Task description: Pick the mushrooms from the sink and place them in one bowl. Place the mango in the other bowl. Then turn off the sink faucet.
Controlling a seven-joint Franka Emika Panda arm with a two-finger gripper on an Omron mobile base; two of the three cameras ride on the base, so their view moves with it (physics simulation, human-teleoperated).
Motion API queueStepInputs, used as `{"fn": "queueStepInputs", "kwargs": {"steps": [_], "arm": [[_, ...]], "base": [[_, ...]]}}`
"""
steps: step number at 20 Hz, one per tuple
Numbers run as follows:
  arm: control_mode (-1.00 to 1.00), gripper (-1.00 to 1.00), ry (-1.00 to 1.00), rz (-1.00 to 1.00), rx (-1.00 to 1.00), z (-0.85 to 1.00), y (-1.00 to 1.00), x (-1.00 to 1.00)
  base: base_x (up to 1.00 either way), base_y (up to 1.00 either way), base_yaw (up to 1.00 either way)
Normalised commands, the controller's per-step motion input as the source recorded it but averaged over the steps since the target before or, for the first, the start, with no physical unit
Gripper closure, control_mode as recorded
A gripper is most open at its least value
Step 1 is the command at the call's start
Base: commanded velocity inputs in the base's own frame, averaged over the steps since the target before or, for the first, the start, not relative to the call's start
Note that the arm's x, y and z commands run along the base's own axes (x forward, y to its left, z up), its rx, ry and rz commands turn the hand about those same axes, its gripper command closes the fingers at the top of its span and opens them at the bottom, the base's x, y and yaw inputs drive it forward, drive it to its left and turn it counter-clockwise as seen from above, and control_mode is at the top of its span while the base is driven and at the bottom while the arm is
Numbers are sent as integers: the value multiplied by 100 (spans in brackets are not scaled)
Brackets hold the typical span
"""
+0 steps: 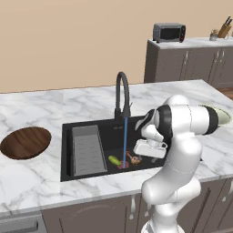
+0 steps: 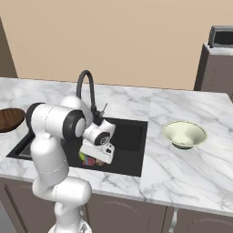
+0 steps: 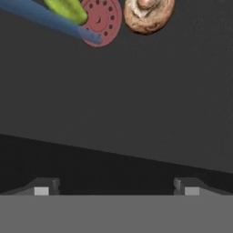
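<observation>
Gripper (image 3: 116,189) hanging spread wide, empty, over sink (image 1: 150,129); mango (image 3: 68,10) & mushroom (image 3: 148,16) lying beside red drain (image 3: 102,20), water running.

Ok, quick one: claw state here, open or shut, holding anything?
Claw: open and empty, fingertips wide apart above the sink floor, short of the mushroom.

No legible text or labels anywhere

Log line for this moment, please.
gripper: open, empty, low in sink | mushroom and mango: by drain | faucet: running | bowls: empty
</observation>
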Motion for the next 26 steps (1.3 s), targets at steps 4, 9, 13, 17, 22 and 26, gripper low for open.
{"fn": "queueStepInputs", "kwargs": {"steps": [4,9,13,17,22,26], "arm": [[-100,-100,-3,0,0,-12,0,18],[-100,-100,-2,0,0,-11,0,19],[-100,-100,-1,0,0,-17,3,20],[-100,-100,-1,0,0,-20,6,20],[-100,-100,-1,0,0,-18,6,21],[-100,-100,-4,0,0,-16,0,18]], "base": [[0,0,0],[0,0,0],[0,0,0],[0,0,0],[0,0,0],[0,0,0]]}}
